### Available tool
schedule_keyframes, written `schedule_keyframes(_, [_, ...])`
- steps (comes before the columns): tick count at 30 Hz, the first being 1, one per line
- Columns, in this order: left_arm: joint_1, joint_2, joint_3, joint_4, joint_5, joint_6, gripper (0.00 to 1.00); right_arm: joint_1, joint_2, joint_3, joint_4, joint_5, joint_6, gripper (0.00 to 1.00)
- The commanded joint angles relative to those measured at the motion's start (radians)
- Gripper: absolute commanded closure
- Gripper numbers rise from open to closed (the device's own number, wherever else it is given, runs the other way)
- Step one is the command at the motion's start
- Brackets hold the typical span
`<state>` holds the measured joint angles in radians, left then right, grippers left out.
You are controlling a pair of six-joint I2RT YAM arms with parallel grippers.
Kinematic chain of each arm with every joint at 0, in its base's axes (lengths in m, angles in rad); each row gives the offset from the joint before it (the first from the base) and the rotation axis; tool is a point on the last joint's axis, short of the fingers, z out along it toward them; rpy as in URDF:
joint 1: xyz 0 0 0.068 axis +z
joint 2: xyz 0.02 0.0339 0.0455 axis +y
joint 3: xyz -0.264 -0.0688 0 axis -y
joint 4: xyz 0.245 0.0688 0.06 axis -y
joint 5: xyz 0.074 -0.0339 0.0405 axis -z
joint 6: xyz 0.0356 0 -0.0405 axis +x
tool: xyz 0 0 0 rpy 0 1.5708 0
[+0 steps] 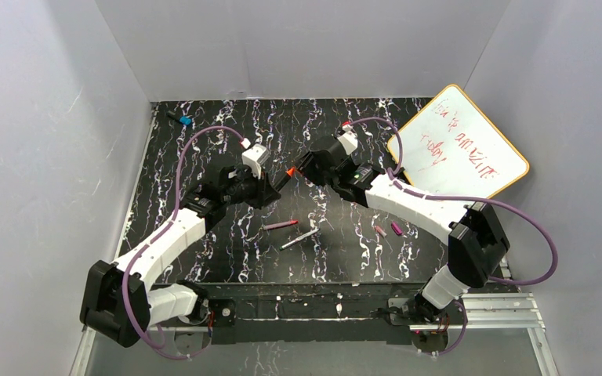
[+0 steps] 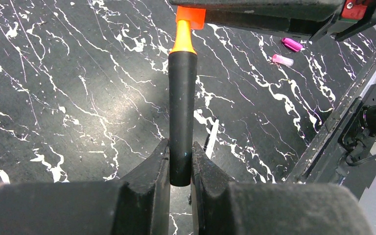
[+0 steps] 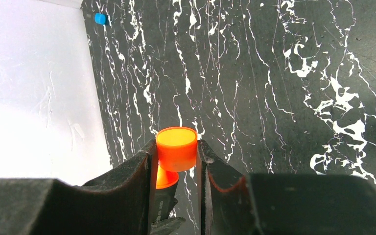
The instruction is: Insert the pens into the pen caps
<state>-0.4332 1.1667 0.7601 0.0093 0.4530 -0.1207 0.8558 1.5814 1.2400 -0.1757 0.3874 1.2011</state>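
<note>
The left tool (image 2: pixel 180 164) clamps the black pen (image 2: pixel 182 112) by its tail. The right tool (image 3: pixel 177 166) pinches the orange cap (image 3: pixel 176 147) at the pen's orange tip. Both seem light, rigid, slick plastic, best held by the sides.

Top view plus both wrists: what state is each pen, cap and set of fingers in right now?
Orange cap, gripped between the right fingers.
Black pen, clamped in the left fingers, orange tip at that cap's mouth, not fully seated.
Magenta pen, lying on the table, no cap on.
White-grey pen, lying on the table, no cap on.
Pinkish cap, loose on the table.
Purple cap, loose on the table.
</note>
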Motion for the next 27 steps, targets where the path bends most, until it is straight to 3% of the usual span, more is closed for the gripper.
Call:
schedule_keyframes(1, [0.008, -0.027, -0.010, 0.031, 0.021, -0.013, 1.00, 0.010, -0.041, -0.007, 0.028, 0.012, 0.010, 0.80])
schedule_keyframes(17, [0.018, -0.022, -0.008, 0.053, 0.042, -0.034, 1.00, 0.012, -0.041, -0.029, 0.090, -0.040, 0.029, 0.81])
schedule_keyframes(27, [0.046, -0.005, -0.017, 0.209, 0.146, -0.126, 1.00, 0.012, -0.067, -0.091, 0.265, -0.120, 0.022, 0.81])
